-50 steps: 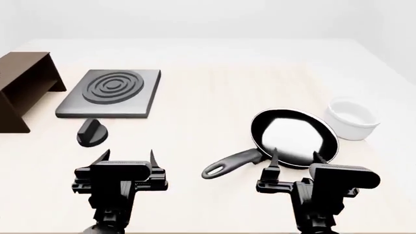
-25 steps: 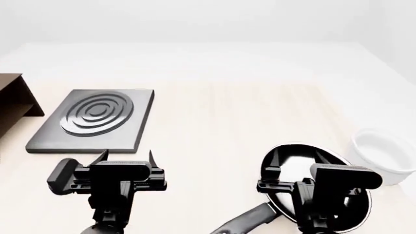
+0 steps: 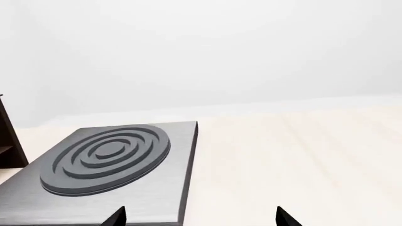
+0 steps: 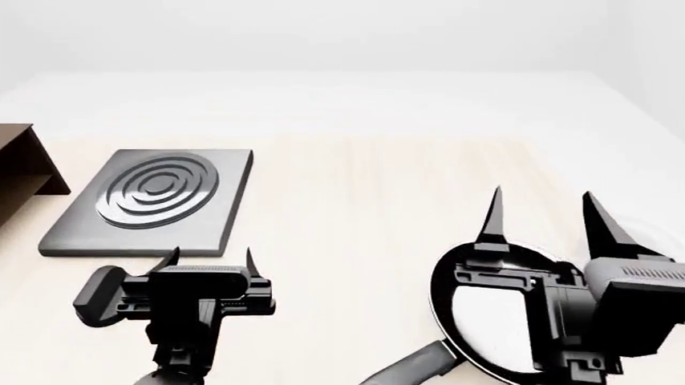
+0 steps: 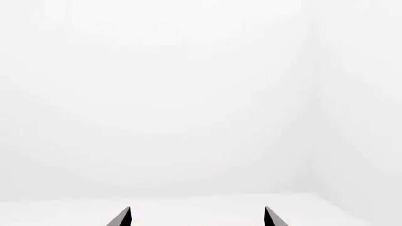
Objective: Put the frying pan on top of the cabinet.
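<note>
The frying pan (image 4: 476, 321) lies on the table at the lower right of the head view, black with a glossy inside, its dark grey handle (image 4: 412, 370) pointing to the lower left. My right gripper (image 4: 543, 215) is open, raised above the pan and hiding much of it. My left gripper (image 4: 210, 258) is open and empty at the lower left. The dark brown cabinet (image 4: 24, 172) shows only as a corner at the far left edge, and as a sliver in the left wrist view (image 3: 9, 141). The right wrist view shows only the white wall and the open fingertips.
A flat grey burner plate (image 4: 150, 200) with concentric rings lies beside the cabinet, also in the left wrist view (image 3: 113, 165). A black knob-like object (image 4: 95, 295) sits behind the left gripper. A pale rim of the white bowl (image 4: 655, 233) shows behind the right gripper.
The right gripper has risen and tilted upward over the pan. The head view first came closer, moving the cabinet nearly out of view. The left gripper has stayed in place.
</note>
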Controlling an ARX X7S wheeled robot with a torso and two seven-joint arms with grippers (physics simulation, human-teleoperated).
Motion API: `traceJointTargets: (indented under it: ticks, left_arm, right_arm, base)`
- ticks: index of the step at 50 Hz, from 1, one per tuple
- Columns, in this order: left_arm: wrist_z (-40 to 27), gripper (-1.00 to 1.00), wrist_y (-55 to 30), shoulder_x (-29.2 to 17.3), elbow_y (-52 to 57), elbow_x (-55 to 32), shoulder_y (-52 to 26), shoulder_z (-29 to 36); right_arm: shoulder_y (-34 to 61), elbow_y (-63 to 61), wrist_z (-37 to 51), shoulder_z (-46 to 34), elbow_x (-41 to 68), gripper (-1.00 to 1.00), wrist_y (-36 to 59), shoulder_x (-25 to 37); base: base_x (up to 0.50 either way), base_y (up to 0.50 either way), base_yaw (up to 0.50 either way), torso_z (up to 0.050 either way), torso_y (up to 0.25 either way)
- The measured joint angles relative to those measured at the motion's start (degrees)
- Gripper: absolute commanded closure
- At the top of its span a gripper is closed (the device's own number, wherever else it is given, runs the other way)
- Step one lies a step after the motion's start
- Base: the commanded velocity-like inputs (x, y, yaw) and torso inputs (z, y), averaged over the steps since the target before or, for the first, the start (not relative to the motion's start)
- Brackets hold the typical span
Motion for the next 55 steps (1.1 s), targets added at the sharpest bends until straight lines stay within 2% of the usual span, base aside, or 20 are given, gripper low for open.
traceJointTargets:
  ticks: [12, 19, 26, 31, 37, 41, 55]
  left_arm:
    - [0.19, -1.00, -2.86, -0.83, 2.56, -1.07, -0.30, 0.42]
    - [2.96, -1.00, -13.77, -3.74, 11.23, -4.81, -2.74, 1.77]
    - [8.54, -1.00, -29.43, -6.57, 21.43, -12.87, -7.46, 2.88]
    - [11.15, -1.00, -41.98, -6.96, 25.00, -21.94, -12.45, 1.84]
    - [4.68, -1.00, -50.93, -8.82, 22.74, -41.93, -19.33, 0.50]
    - [1.42, -1.00, -53.96, -9.88, 21.27, -52.03, -22.50, 0.87]
    - [-11.77, -1.00, -57.93, -11.63, 17.62, -77.61, -28.27, 4.82]
  right_arm:
    - [0.16, -3.57, 0.89, 0.46, 0.40, -1.00, -0.26, 0.74]
    - [0.40, -3.75, 1.09, 0.57, 0.94, -1.00, -0.34, 0.99]
    - [0.60, -3.53, 1.26, 0.63, 1.42, -1.00, -0.39, 1.22]
    - [0.71, -3.32, 1.36, 0.49, 1.64, -1.00, -0.41, 1.40]
    - [0.82, -3.01, 1.40, 0.39, 2.05, -1.00, -0.47, 1.58]
    - [0.90, -2.80, 1.42, 0.34, 2.36, -1.00, -0.46, 1.70]
    - [1.29, -1.84, 1.52, -0.06, 3.08, -1.00, -0.47, 2.10]
  base:
    - [0.00, 0.00, 0.00, 0.000, 0.000]
    - [0.00, 0.00, 0.00, 0.000, 0.000]
    - [0.00, 0.00, 0.00, 0.000, 0.000]
    - [0.00, 0.00, 0.00, 0.000, 0.000]
    - [0.00, 0.00, 0.00, 0.000, 0.000]
    - [0.00, 0.00, 0.00, 0.000, 0.000]
    - [0.00, 0.00, 0.00, 0.000, 0.000]
